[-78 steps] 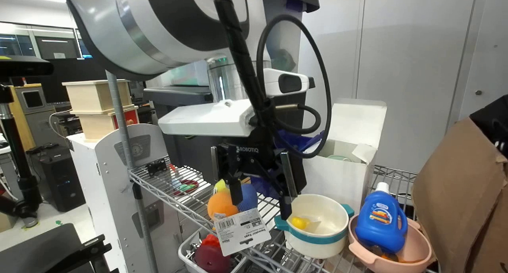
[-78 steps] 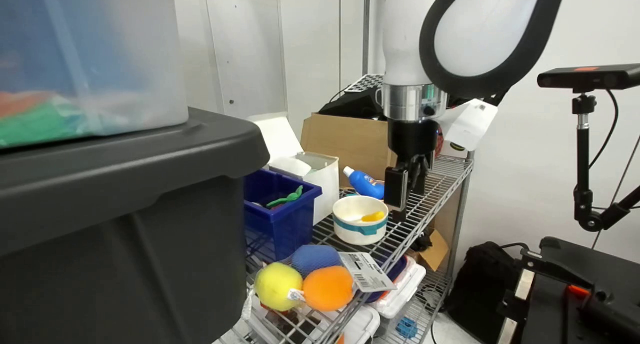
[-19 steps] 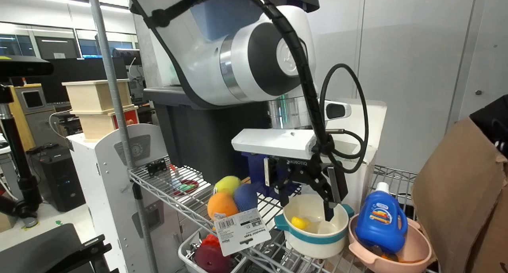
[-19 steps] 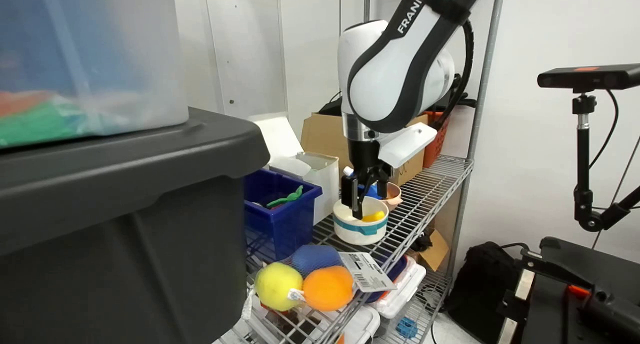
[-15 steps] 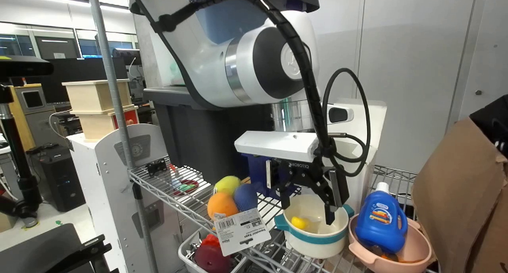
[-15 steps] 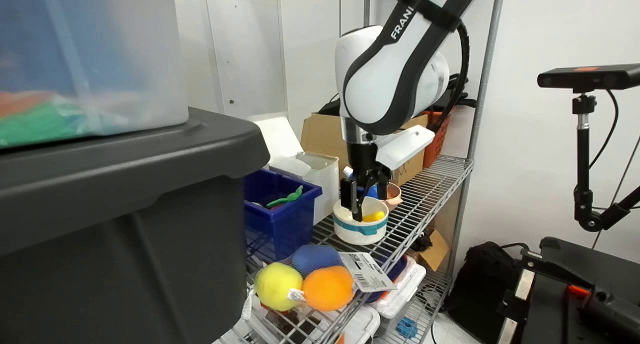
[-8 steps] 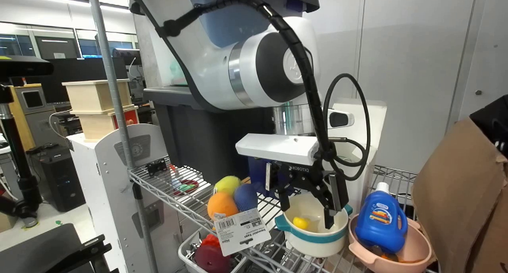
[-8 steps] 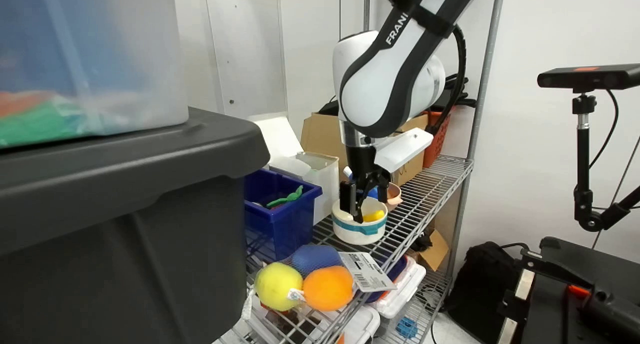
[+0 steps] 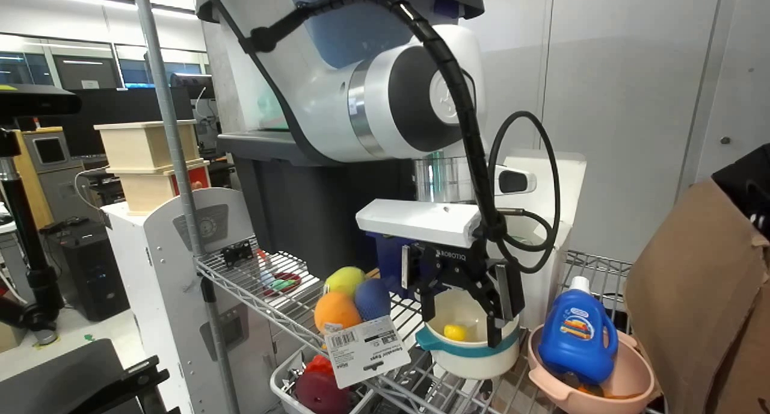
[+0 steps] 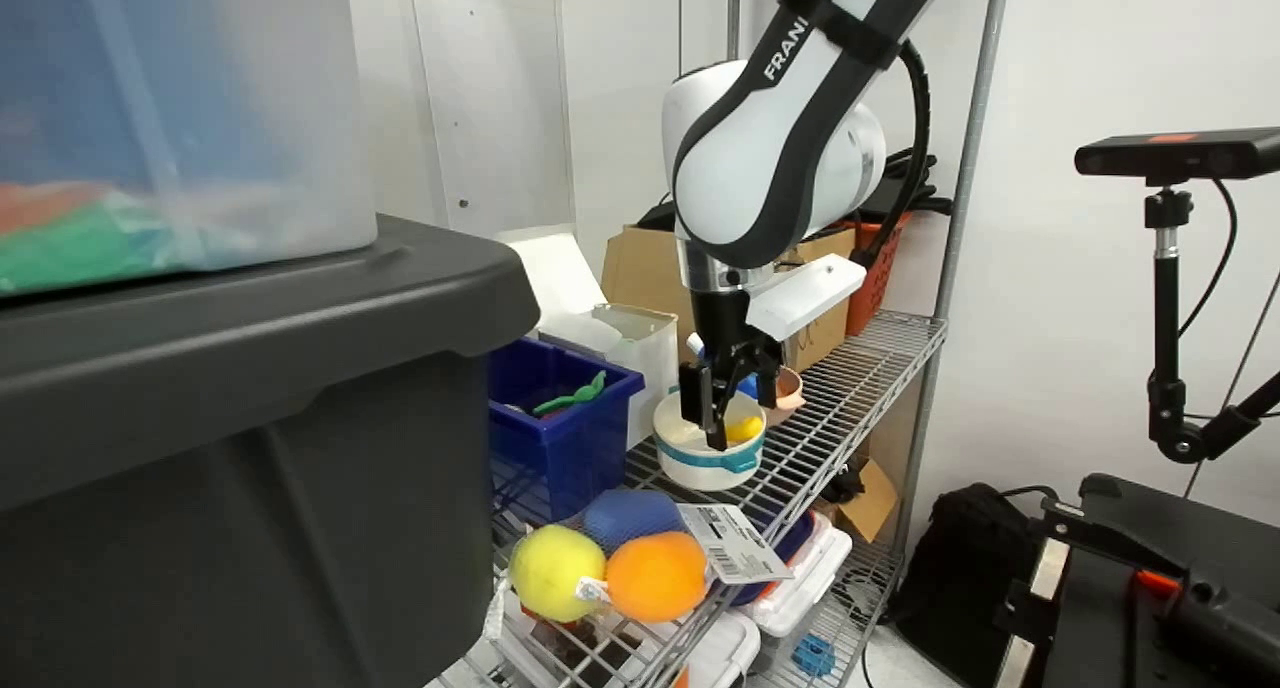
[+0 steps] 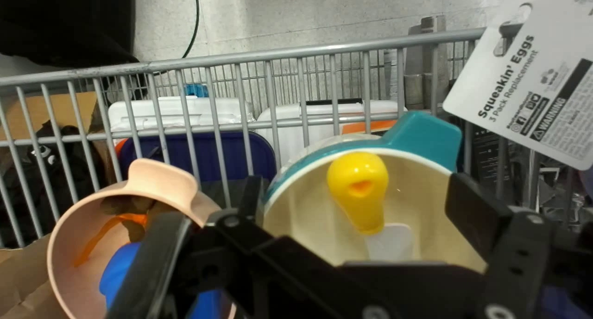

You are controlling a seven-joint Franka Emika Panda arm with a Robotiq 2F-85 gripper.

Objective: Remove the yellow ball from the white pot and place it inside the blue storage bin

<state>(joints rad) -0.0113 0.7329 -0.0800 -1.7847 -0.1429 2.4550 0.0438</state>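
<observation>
The yellow ball [image 11: 359,184], a glossy roundish piece with a narrow neck and a white flat part, lies inside the white pot [image 9: 475,366] in all views. Over the pot's mouth my gripper [image 9: 461,327] points down, its jaws wide apart, one on each side of the ball, with nothing held. In the wrist view the fingers [image 11: 479,212] stand at the pot's opposite rims; whether they touch it I cannot tell. The blue storage bin [image 10: 570,458] stands close by in an exterior view, with a green item in it; the arm partly covers it in an exterior view [image 9: 391,254].
A pink bowl [image 9: 601,396] holding a blue bottle [image 9: 580,336] stands beside the pot. Netted egg toys [image 10: 655,576] with a card tag [image 10: 735,543] lie near the wire shelf's edge. A white box [image 10: 655,368], a cardboard box [image 9: 698,299] and a dark grey tote [image 10: 250,468] stand around.
Over the last seconds the open gripper has moved across to the pot and come down. Within the last half second the pot has shifted slightly, leftward in both exterior views, with the ball inside.
</observation>
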